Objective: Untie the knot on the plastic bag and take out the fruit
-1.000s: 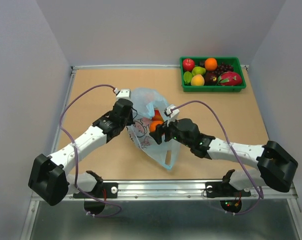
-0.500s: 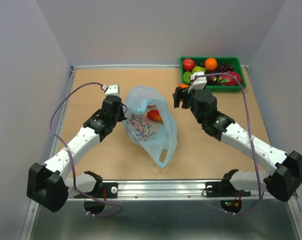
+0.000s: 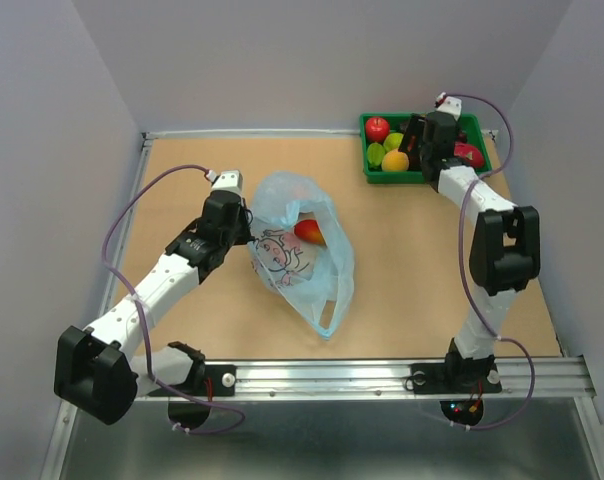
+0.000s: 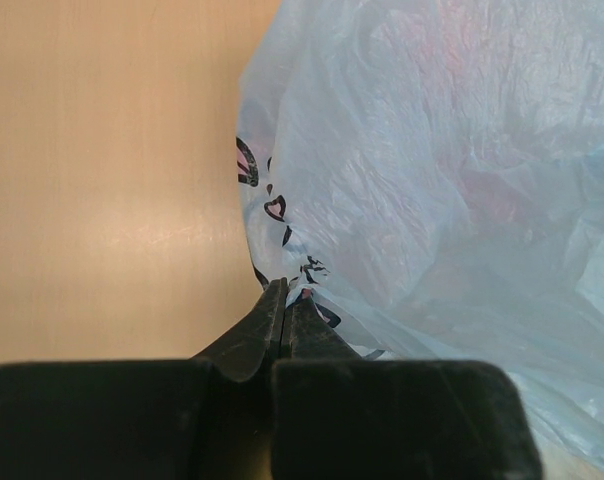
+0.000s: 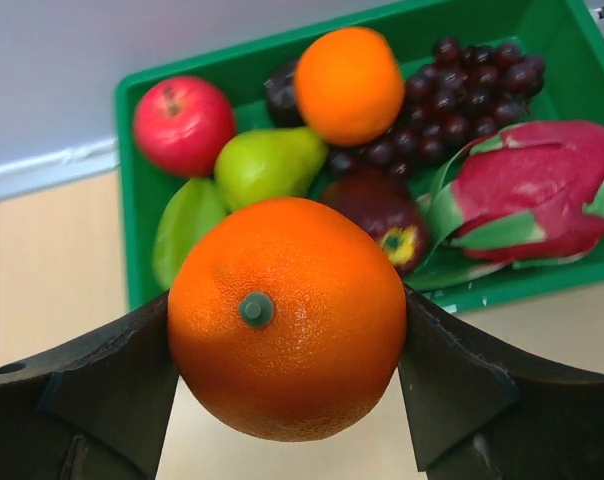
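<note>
Plastic bag (image 3: 300,262) lay crumpled on the tabletop (image 3: 412,260), left of centre, well apart from the green tray (image 3: 427,179) in the far right corner. Mouth of the bag faced the near side and looked slack. The knot could not be made out in any view. One red-orange fruit (image 3: 307,232) showed inside, half veiled by film, kind not clear. The left wrist view gave only a pinkish blur through the plastic.

Left pincer (image 4: 285,302) was closed tight on a fold of the bag's printed edge, the fingers (image 4: 267,325) pressed together with film between the tips. From above, the left pincer (image 3: 249,226) was mostly hidden under its own wrist at the bag's left side.

Right pincer (image 5: 287,325) gripped an orange (image 5: 287,300), stem end toward the camera, above the near rim of the tray. The orange blocked much of the tray floor. Visible past it were a red apple (image 5: 182,125), a pear (image 5: 267,165), a second orange (image 5: 349,85), dark grapes (image 5: 462,95) and a dragon fruit (image 5: 532,185), cut off at the frame edge. From above, the right arm (image 3: 452,165) covered the tray's right half.
</note>
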`<state>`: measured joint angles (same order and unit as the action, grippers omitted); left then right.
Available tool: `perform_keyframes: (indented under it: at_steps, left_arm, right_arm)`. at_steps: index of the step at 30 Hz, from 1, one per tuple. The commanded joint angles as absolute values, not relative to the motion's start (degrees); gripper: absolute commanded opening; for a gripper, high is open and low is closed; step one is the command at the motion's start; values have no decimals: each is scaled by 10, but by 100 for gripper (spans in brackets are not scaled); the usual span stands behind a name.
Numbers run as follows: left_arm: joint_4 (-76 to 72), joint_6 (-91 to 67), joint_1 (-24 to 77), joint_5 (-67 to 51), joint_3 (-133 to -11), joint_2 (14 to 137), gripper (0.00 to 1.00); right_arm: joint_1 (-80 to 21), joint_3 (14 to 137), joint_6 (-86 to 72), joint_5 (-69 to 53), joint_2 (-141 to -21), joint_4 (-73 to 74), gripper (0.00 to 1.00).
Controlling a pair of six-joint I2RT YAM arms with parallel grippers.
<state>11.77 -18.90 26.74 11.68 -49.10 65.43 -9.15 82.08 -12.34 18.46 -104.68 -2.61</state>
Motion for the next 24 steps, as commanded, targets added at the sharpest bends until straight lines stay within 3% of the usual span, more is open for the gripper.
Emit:
perform_keyframes:
  at_steps: [1, 6, 9, 10, 11, 13, 19, 24]
  left_arm:
    - [98, -181, 262, 96, -483, 642, 0]
    - [95, -179, 254, 82, -483, 645, 0]
    - [92, -179, 248, 72, -482, 647, 0]
    - [92, -179, 246, 69, -482, 649, 0]
    - [92, -180, 245, 67, -482, 650, 0]
    - [91, -180, 242, 62, -482, 651, 0]
    - [88, -180, 235, 46, -481, 650, 0]
    - [85, -183, 233, 38, -479, 646, 0]
  right_arm:
    - [-36, 935, -150, 177, -1113, -61, 15]
    - [-11, 1047, -143, 202, -1234, -65, 24]
    - [-3, 1092, -141, 212, -1279, -64, 43]
    - [-3, 1100, -140, 214, -1285, -64, 51]
    - [-3, 1106, -139, 220, -1292, -64, 78]
    - [-3, 1111, -140, 225, -1296, -64, 100]
    - [-3, 1072, -146, 221, -1240, -66, 100]
    - [-13, 975, -128, 139, -1154, -66, 100]
